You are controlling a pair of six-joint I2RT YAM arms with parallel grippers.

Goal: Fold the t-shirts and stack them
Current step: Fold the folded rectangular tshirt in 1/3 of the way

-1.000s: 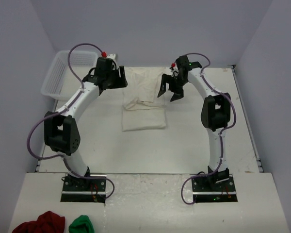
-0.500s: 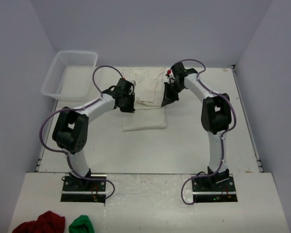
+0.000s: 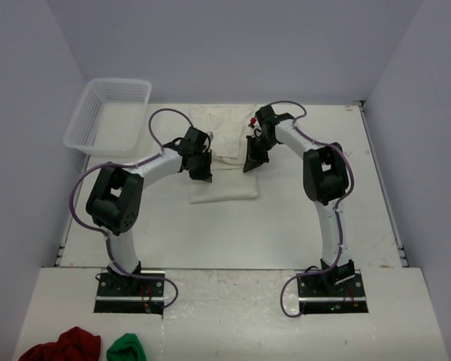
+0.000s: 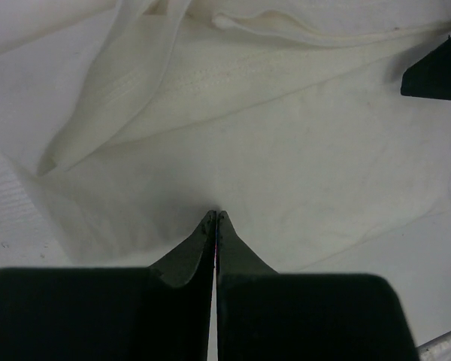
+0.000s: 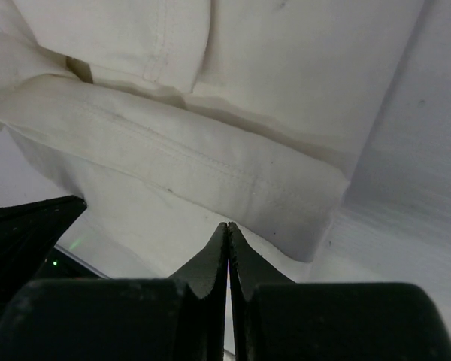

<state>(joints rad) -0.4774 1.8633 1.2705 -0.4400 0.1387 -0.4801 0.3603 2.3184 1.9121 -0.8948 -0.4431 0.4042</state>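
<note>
White table [image 3: 301, 218], grey walls [image 3: 233, 45]. Off-white t-shirt partly folded mid-table, under both sets of jaws. At left gripper [image 4: 215, 216], jaws pressed together, tips touching flat cloth; loose hemmed fold just ahead, up-left of tips. At right gripper [image 5: 228, 226], jaws likewise closed, tips at near edge of folded hem straight ahead. Whether either pinches cloth, cannot tell. Mesh basket [image 3: 105, 113] well left of left jaws.

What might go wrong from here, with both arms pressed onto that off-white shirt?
1. Both pairs of jaws are shut with tips on the off-white cotton t-shirt; they may pinch only the top layer, so lifting could undo the folded hem.
2. The arms sit close together on either side; an uneven pull might skew the shirt.
</note>
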